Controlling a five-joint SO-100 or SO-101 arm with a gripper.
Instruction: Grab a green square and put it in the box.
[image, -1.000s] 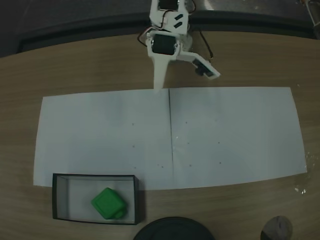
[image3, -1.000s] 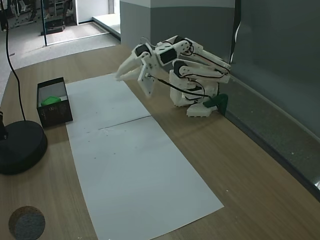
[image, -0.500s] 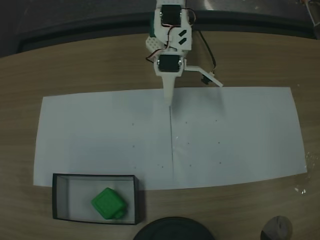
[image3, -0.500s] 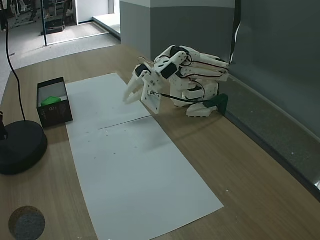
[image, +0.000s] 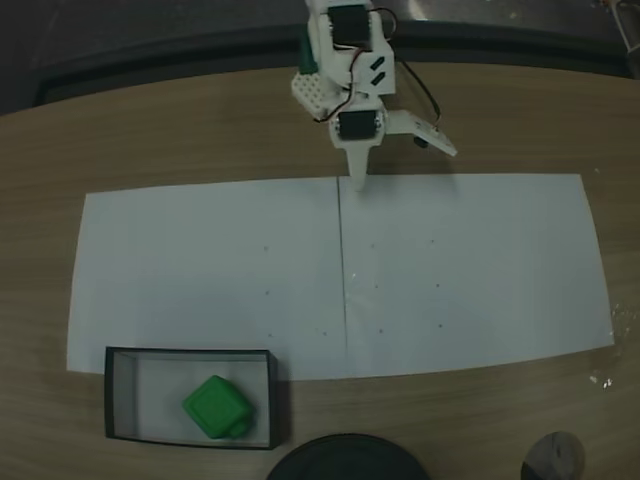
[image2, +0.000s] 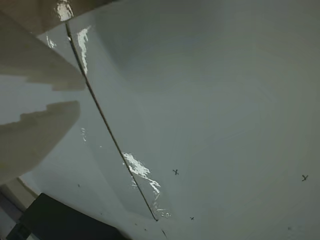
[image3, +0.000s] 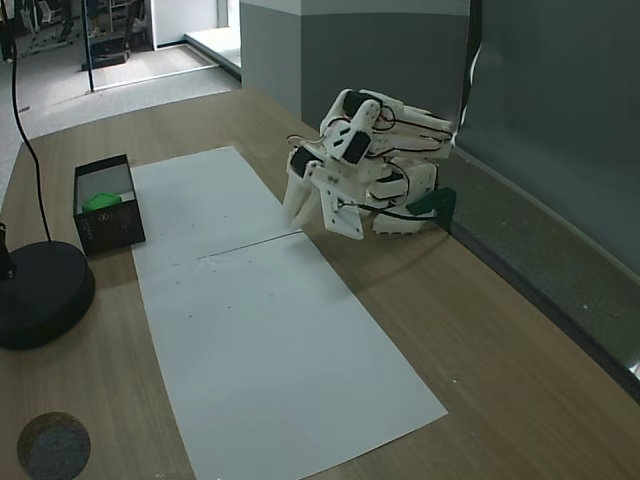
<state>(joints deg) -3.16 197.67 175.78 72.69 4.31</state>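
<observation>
So the gripper (image: 400, 165) is sitting folded back near the arm's base, up at the far edge of the table (image: 180, 130), with its fingers shut together and nothing between them. In a fixed view (image3: 310, 215) you can see the tips pointing down right at the edge of the white paper sheet (image3: 270, 340), and in the wrist view the two pale fingers (image2: 35, 135) are poking in from the left, hanging over the paper and the dark line running across it.

The green square (image: 216, 407) is lying inside the box (image: 120, 395), toward the middle-right of its pale floor, well away from the gripper. The box itself is sitting at the near-left corner of the paper in a fixed view, half on the sheet. In the other fixed view the green square (image3: 101, 200) is just peeking over the box (image3: 110, 228) wall, and a round black disc (image3: 40, 295) is resting on the table just beside the box.
</observation>
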